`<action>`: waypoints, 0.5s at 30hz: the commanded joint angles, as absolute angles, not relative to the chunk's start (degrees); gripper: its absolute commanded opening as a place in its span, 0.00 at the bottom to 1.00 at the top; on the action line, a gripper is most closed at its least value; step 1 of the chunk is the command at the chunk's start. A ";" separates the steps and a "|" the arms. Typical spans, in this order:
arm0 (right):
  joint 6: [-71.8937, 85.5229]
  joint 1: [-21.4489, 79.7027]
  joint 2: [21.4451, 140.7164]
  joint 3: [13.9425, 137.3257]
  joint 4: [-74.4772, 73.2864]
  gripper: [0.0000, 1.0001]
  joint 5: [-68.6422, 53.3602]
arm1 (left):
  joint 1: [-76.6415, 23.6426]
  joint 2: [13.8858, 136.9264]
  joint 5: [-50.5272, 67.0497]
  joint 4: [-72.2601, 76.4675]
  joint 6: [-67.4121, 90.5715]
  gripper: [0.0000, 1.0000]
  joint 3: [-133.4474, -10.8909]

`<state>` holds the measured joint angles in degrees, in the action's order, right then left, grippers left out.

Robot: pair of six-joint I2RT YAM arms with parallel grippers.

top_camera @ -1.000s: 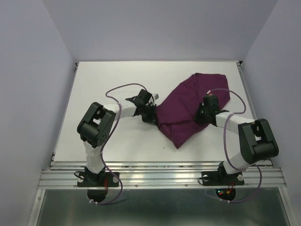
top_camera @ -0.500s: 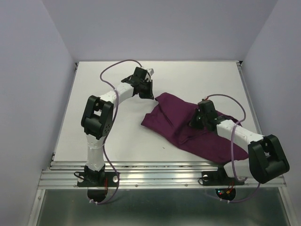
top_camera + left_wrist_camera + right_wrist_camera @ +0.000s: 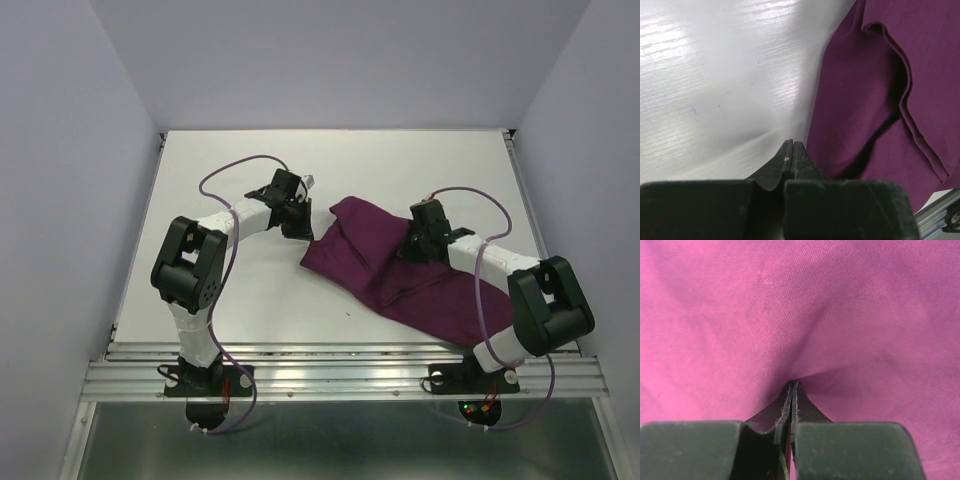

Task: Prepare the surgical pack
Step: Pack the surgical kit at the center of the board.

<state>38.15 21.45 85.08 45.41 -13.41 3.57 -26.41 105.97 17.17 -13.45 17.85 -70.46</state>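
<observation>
- Left gripper [image 3: 791,148]: jaws clenched on nothing, tip over bare table [image 3: 715,75], just beside the cloth [image 3: 865,100]; probably placed to take that edge.
- The cloth lies rumpled and folded, right of centre; overhead shows no instruments.
- Right gripper [image 3: 791,386]: pinching a pucker of cloth. Only its wrist view shows this.

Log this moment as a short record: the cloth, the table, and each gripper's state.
cloth: plum-purple fabric cloth, crumpled and folded over itself, lying right of the table's centre
table: white tabletop, bare around the cloth
left gripper: shut, holding nothing, tips beside the cloth's edge
right gripper: shut on a puckered fold of the cloth
</observation>
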 commanded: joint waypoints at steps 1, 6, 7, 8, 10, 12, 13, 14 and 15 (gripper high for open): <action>35.69 21.36 87.88 48.24 -9.49 0.01 5.80 | -26.46 104.94 18.28 -10.81 18.02 0.00 -69.26; 33.49 21.36 95.95 52.72 -6.86 0.01 5.54 | -26.46 105.56 18.37 -9.67 18.63 0.00 -68.64; 33.14 21.36 97.11 53.69 -6.68 0.01 5.54 | -26.46 105.90 18.28 -9.41 18.81 0.00 -68.73; 32.35 21.36 98.16 55.70 -6.33 0.01 5.36 | -26.46 106.26 18.19 -9.06 18.98 0.00 -69.25; 31.56 20.65 100.79 57.65 -6.42 0.01 4.49 | -26.46 107.05 18.37 -9.14 19.33 0.00 -70.13; 30.33 18.38 102.30 59.84 -6.42 0.01 2.74 | -26.46 107.23 18.11 -9.23 19.69 0.00 -71.45; 30.15 17.67 102.30 60.38 -6.59 0.01 2.03 | -26.46 107.23 18.19 -9.40 19.69 0.00 -71.80; 29.80 17.06 101.78 60.55 -6.85 0.01 1.76 | -26.46 107.23 18.19 -9.67 19.51 0.00 -72.07; 29.27 16.53 100.91 60.21 -6.77 0.01 2.02 | -26.46 107.23 18.11 -9.84 19.51 0.00 -72.33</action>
<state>32.23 19.57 101.56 58.35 -9.37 2.00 -26.39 107.57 17.78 -10.33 19.20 -69.47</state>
